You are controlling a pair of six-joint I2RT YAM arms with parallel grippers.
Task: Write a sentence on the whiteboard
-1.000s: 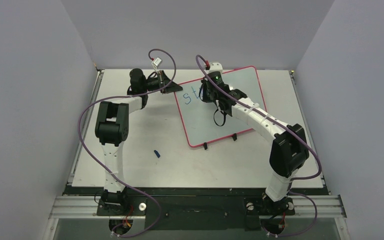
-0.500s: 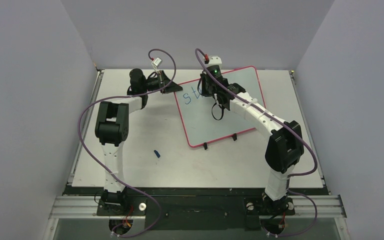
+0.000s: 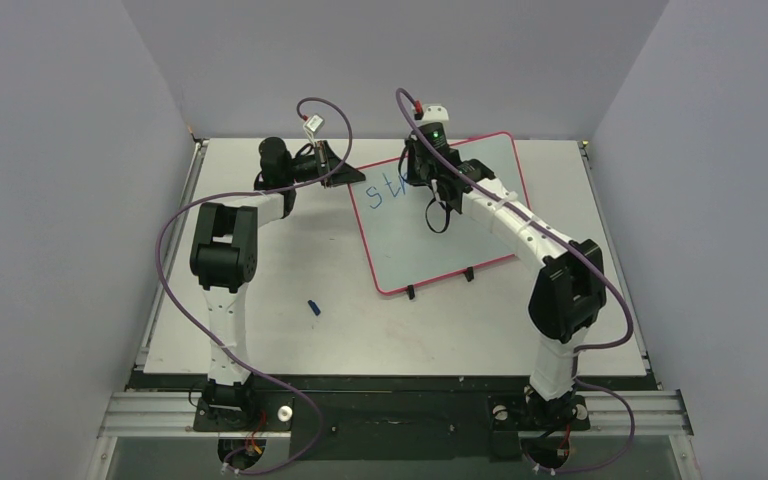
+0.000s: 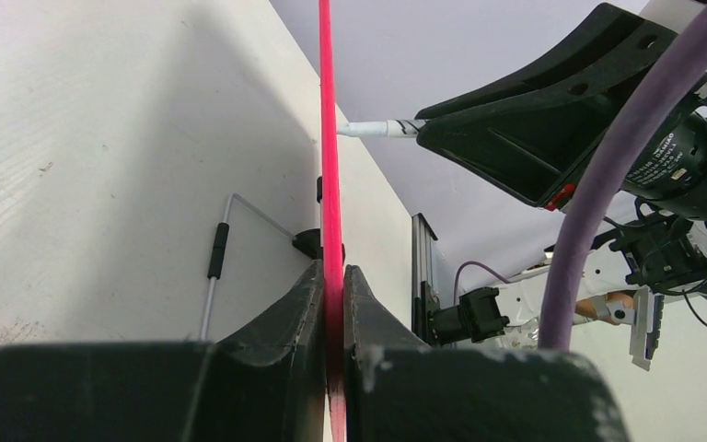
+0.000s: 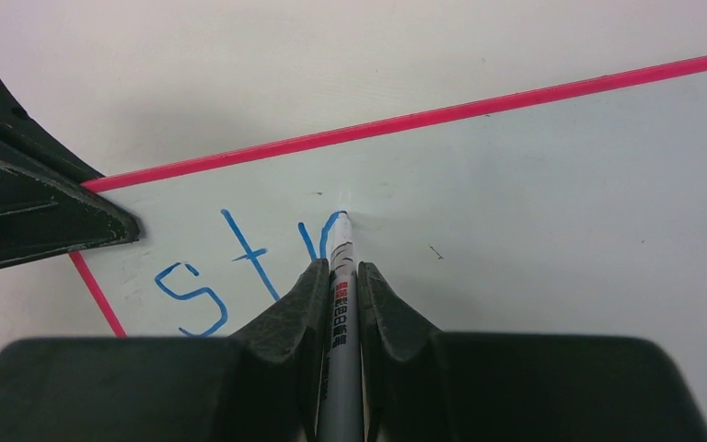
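The whiteboard (image 3: 470, 215) lies tilted on the table, red-rimmed, with black clips along its near edge. Blue letters "str" (image 3: 385, 192) (image 5: 239, 267) of the sentence stand near its far left corner. My right gripper (image 3: 422, 185) (image 5: 339, 272) is shut on a white marker (image 5: 341, 276), whose tip touches the board at the top of the "r". My left gripper (image 3: 345, 172) (image 4: 332, 276) is shut on the whiteboard's red rim (image 4: 329, 166) at that far left corner; its black finger (image 5: 28, 198) shows at the left of the right wrist view.
A small blue marker cap (image 3: 313, 307) lies on the table in front of the left arm. A thin wire stand (image 4: 216, 258) shows under the board. Purple cables loop over both arms. Grey walls close in the table on three sides.
The right gripper has shifted a little away, and a third blue letter has appeared after "st". The left arm has stayed still.
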